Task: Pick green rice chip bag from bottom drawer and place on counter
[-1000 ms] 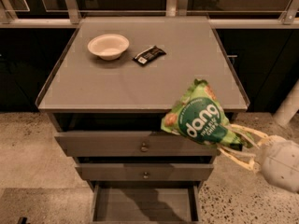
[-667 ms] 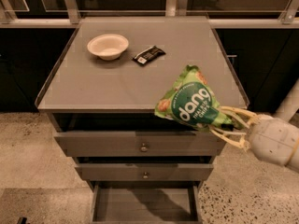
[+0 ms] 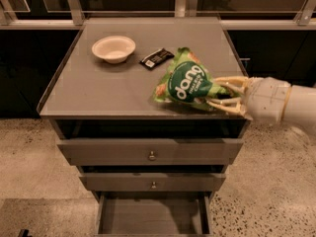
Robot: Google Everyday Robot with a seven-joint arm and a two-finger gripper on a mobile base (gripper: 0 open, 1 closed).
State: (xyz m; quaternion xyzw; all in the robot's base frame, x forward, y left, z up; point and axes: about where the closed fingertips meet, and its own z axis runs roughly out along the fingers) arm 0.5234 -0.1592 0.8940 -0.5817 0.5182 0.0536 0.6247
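Our claw [image 3: 213, 92] reaches in from the right on a white arm [image 3: 281, 102]. Its pale fingers [image 3: 231, 80] are pinched onto the right end of the green rice chip bag [image 3: 183, 83], one above and one below the crinkled foil. The bag lies tilted over the front right part of the desk [image 3: 98, 93], its dark round label facing us. We cannot tell whether its lower edge touches the surface or hangs just above it.

We judge that the pick is done and the placing step is in hand. The bag is out of the bottom drawer [image 3: 153, 216], which stands pulled out at the foot of the cabinet with its plain grey floor showing. The next move, as we see it, calls for settling the bag so the desk carries its weight. Then the fingers should spread and the claw draw back to the right without dragging the foil along. The bag is close to the front edge, so a release a little further in looks safer to us.

Further out, a small black wrapped bar [image 3: 157, 58] lies just beside the bag's upper left, and a pale bowl [image 3: 113, 49] stands near it to the left. Two knobbed drawers [image 3: 152, 155] are shut beneath the top. Speckled floor [image 3: 29, 152] surrounds the cabinet, and a metal rail [image 3: 148, 24] runs behind it before dark panels.
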